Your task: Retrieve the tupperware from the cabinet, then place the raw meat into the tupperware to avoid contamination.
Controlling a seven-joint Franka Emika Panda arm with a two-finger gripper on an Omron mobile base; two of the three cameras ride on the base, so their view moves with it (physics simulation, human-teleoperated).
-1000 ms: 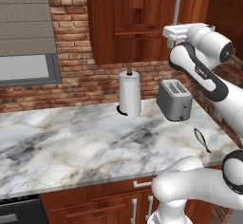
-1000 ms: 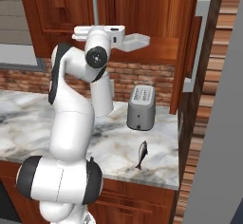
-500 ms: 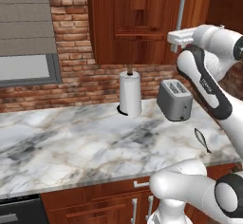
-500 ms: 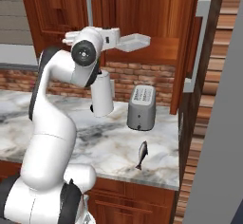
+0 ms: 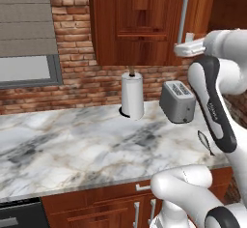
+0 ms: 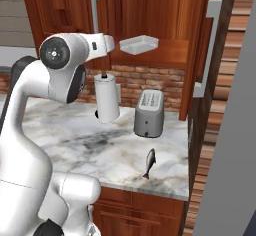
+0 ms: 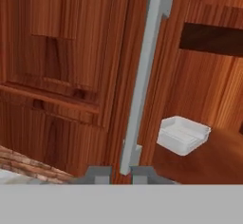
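Showing low at centre of the hand view, the gripper [image 7: 120,172] has its fingertips [image 7: 97,172] apart on either side of the cabinet [image 7: 71,52] handle [image 7: 142,76], while the tupperware [image 7: 182,134] sits inside the open cabinet at right centre, and the raw meat [image 6: 149,163] lies on the counter [image 6: 100,145] lower centre of the right base view.

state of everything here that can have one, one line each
cabinet: right door swung open, left door slightly open
tupperware: on the open cabinet shelf, upright, no lid, looks empty
tool: at the left door's handle, open or shut unclear
toaster: upright on the counter
fish: lying on the counter
paper towel: standing upright
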